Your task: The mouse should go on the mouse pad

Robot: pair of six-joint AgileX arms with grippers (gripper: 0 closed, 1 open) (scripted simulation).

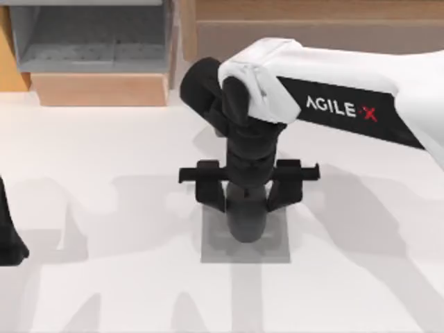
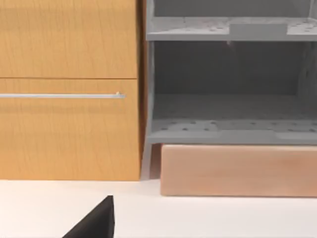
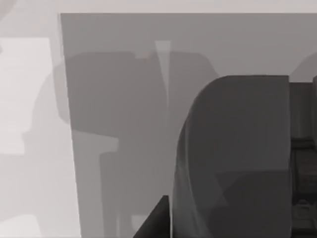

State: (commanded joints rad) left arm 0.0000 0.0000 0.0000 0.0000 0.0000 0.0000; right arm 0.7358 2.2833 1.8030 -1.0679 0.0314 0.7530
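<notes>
The dark grey mouse point(image 1: 246, 223) is over the middle of the flat grey mouse pad point(image 1: 277, 250), near the table's centre. My right gripper point(image 1: 246, 208) reaches down from the right arm, its black fingers point(image 1: 214, 189) pressed to both sides of the mouse, shut on it. In the right wrist view the mouse point(image 3: 233, 148) looms close above the mouse pad point(image 3: 124, 99), with one fingertip point(image 3: 153, 223) against its edge. I cannot tell whether the mouse rests on the pad or hangs just above it. My left gripper point(image 1: 10, 243) is parked at the table's far left edge.
A grey open shelf unit point(image 1: 90, 35) on a light wooden block point(image 1: 100, 89) stands at the back left. A wooden cabinet point(image 1: 312, 21) runs along the back right. The left wrist view faces the shelf unit point(image 2: 228, 99) and a wooden drawer front point(image 2: 69, 99).
</notes>
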